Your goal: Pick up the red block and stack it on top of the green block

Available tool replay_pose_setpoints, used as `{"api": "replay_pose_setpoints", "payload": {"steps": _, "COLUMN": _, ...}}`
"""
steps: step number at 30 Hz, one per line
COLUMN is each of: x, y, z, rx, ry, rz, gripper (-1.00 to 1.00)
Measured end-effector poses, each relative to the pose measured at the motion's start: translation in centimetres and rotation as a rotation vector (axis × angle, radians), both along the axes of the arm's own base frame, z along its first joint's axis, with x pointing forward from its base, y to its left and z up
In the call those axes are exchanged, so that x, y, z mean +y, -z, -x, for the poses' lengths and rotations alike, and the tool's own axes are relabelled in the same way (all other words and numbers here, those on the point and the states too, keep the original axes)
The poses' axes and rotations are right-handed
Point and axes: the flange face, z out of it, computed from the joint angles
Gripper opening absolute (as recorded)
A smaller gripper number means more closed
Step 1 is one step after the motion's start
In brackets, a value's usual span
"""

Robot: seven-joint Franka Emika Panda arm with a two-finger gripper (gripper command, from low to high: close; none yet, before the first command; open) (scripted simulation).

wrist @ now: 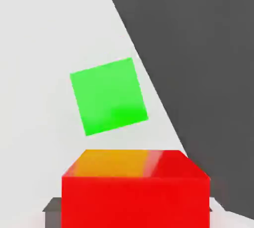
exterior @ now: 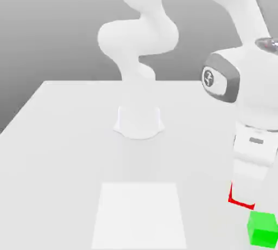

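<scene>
The red block [exterior: 240, 202] sits under my hand at the exterior view's right, with just its lower edges peeking out below the white fingers. My gripper [exterior: 242, 194] is shut on it. In the hand view the red block [wrist: 134, 190] fills the foreground, close to the camera. The green block [exterior: 263, 228] rests on the table just beside and in front of the red one, toward the exterior view's lower right corner. The two blocks are apart. In the hand view the green block [wrist: 109, 96] lies flat on the table beyond the red one, turned slightly.
The white table [exterior: 65, 151] carries the arm's round base [exterior: 139, 122] at its middle and a paler square patch [exterior: 140, 213] near the front. In the hand view the table's edge [wrist: 149, 81] runs close past the green block, with dark floor beyond.
</scene>
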Motion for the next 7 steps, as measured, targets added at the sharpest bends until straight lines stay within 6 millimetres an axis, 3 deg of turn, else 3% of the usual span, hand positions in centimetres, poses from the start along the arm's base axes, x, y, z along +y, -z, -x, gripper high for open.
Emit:
{"api": "replay_pose_setpoints", "payload": {"steps": 3, "x": 1.0, "y": 3.6, "z": -0.2, "rx": 0.000, "ry": -0.036, "rz": 0.000, "gripper": -1.00}}
{"api": "replay_pose_setpoints", "payload": {"steps": 4, "x": 1.1, "y": 5.0, "z": -0.2, "rx": 0.000, "ry": -0.038, "rz": 0.000, "gripper": 1.00}}
{"api": "replay_pose_setpoints", "payload": {"steps": 7, "x": 1.1, "y": 5.0, "z": -0.2, "rx": 0.000, "ry": -0.038, "rz": 0.000, "gripper": 1.00}}
